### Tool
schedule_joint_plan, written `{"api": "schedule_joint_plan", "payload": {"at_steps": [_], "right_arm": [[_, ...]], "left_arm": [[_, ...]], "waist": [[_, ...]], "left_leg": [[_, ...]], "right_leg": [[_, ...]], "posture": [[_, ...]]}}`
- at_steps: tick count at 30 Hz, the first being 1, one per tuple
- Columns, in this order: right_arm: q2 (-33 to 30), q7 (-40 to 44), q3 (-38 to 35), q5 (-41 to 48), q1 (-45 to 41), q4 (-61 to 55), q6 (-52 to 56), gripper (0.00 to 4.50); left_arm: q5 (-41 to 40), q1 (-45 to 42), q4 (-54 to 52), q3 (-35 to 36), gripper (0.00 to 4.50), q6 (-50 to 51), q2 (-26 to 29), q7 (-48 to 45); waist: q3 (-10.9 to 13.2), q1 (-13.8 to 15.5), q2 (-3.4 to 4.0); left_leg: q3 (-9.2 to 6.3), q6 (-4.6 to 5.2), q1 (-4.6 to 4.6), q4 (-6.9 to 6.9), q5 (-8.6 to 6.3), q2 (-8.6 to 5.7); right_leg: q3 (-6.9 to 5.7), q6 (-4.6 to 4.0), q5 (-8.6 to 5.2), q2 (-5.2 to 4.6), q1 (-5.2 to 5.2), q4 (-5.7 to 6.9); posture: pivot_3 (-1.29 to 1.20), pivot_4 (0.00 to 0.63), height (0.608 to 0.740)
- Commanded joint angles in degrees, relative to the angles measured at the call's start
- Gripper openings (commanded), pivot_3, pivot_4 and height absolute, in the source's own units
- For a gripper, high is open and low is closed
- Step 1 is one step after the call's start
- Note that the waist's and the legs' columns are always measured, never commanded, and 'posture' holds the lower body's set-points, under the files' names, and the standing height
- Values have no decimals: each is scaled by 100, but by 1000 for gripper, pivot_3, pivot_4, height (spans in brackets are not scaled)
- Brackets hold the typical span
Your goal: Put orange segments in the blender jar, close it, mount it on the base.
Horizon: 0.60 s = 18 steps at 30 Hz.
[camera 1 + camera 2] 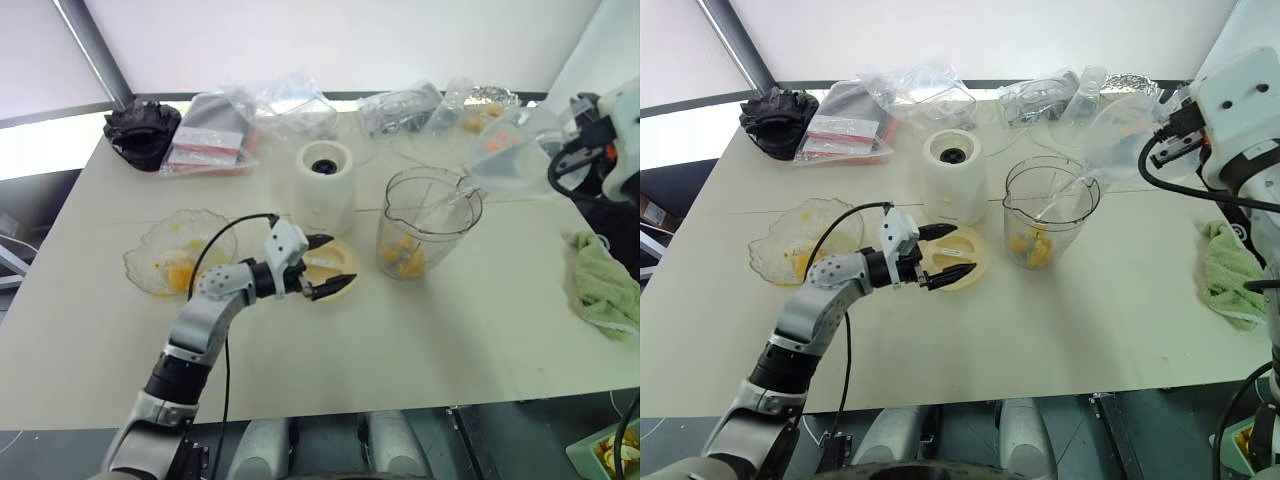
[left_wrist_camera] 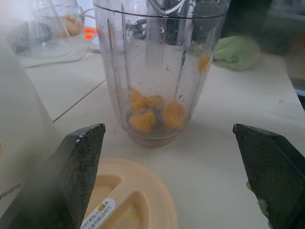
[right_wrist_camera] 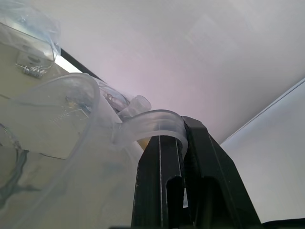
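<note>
jar loaded, lid off, base bare.
the blender jar (image 1: 425, 222) stands mid-table just beside the base (image 1: 324, 186), orange segments (image 2: 151, 113) at its bottom. the left gripper (image 1: 322, 267), fingers spread and empty, hovers over the cream lid (image 1: 337, 268). the right gripper (image 3: 183, 157) clamps a clear cup's (image 1: 1130, 135) handle, tilted above the jar's rim. bare tabletop lies toward the near edge.
</note>
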Motion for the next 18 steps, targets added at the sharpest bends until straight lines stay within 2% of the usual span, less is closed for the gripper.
{"api": "schedule_joint_plan", "payload": {"at_steps": [1, 7, 12, 18], "right_arm": [[-53, 53, -149, -274, -48, -193, -242, 42], [517, -113, -470, -55, -210, -247, 331, 42], [1384, -546, -1177, 418, -645, -209, 1354, 42], [2049, -1000, -1949, 630, -808, -91, 1886, 42]], "left_arm": [[-40, -79, -63, 7, 4500, -117, 6, -23], [-32, -80, -40, 1, 4500, -139, 29, -66], [-21, -84, -29, 2, 4500, -155, 43, -93], [-12, -86, -38, -8, 4500, -151, 78, -121]], "waist": [[0, 0, 0], [-1, -2, -3], [-1, 1, -3], [-3, 17, -2]], "left_leg": [[0, 0, 0, 0, 0, 0], [-1, 0, 1, 1, 0, -1], [-2, 0, 1, 2, 0, 0], [-4, 0, 0, 2, 0, -1]], "right_leg": [[0, 0, 0, 0, 0, 0], [0, 0, 1, 1, 0, 2], [1, 2, 2, 1, 0, 5], [1, 8, 6, 0, 1, 6]], "posture": [[0, 150, 740], [0, 150, 740], [0, 150, 740], [0, 150, 740]]}}
